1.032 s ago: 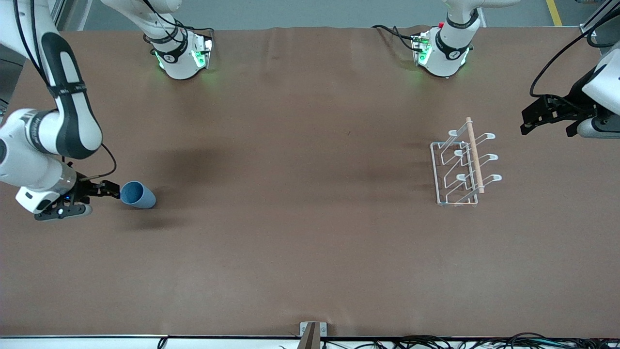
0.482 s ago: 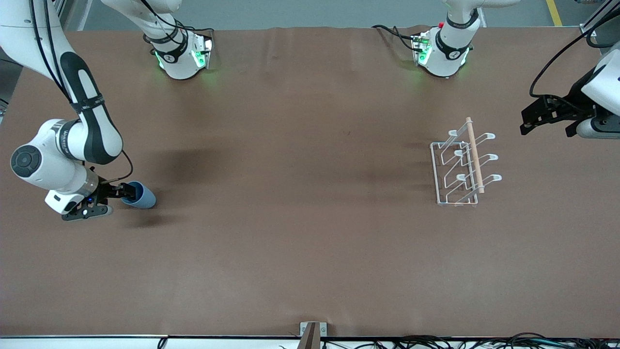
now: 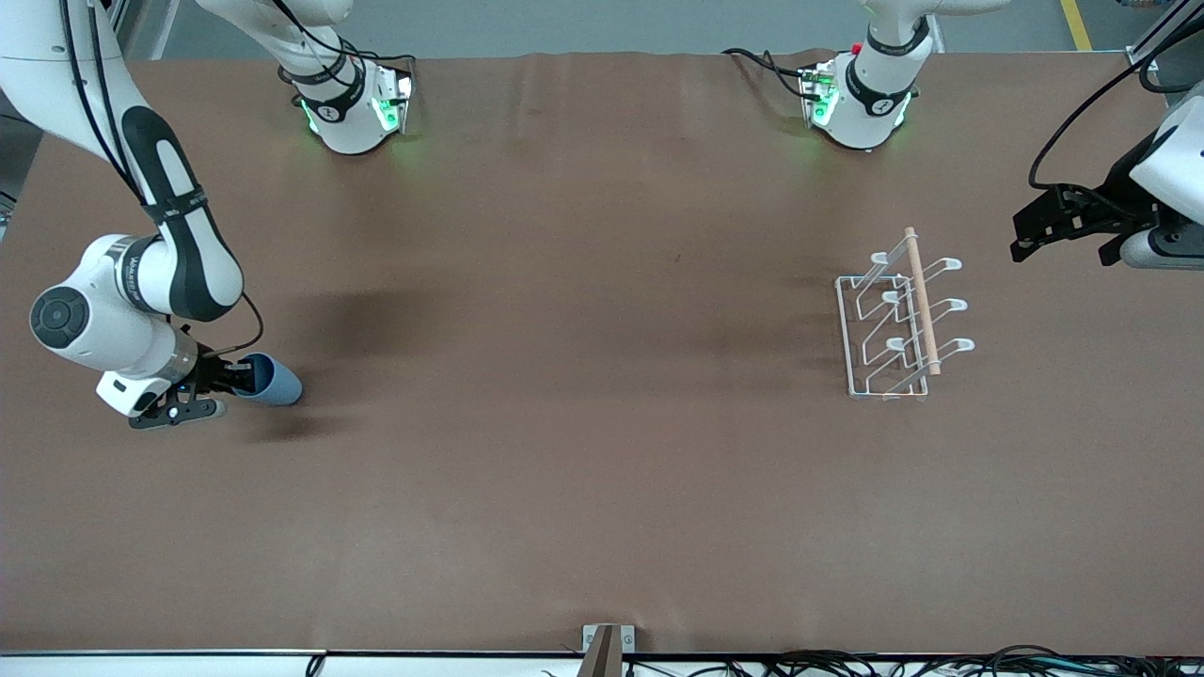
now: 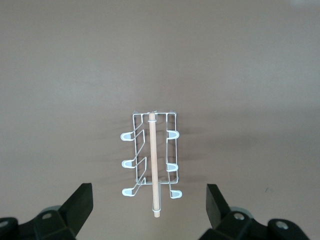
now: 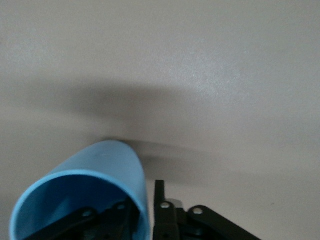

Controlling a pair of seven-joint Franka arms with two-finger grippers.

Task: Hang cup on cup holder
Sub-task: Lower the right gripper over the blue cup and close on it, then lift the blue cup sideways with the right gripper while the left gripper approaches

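The light blue cup [image 3: 274, 383] lies on its side on the table at the right arm's end, its open rim toward my right gripper [image 3: 235, 374]. In the right wrist view the cup [image 5: 100, 170] fills the lower part, and the right gripper [image 5: 142, 197] is closing on its wall, one finger inside the rim and one outside. The white wire cup holder [image 3: 894, 324] with its wooden rod stands at the left arm's end. My left gripper [image 3: 1023, 233] waits open and empty in the air beside it. The holder also shows in the left wrist view [image 4: 152, 155], between that gripper's [image 4: 149, 200] fingers.
The brown table cover [image 3: 583, 423] is bare between the cup and the holder. The two arm bases [image 3: 353, 103] [image 3: 861, 99] stand along the table edge farthest from the front camera. Cables lie along the nearest edge [image 3: 847, 663].
My right gripper has moved in onto the cup's rim, one finger going inside. The cup has stayed lying in its place. The left arm has not moved.
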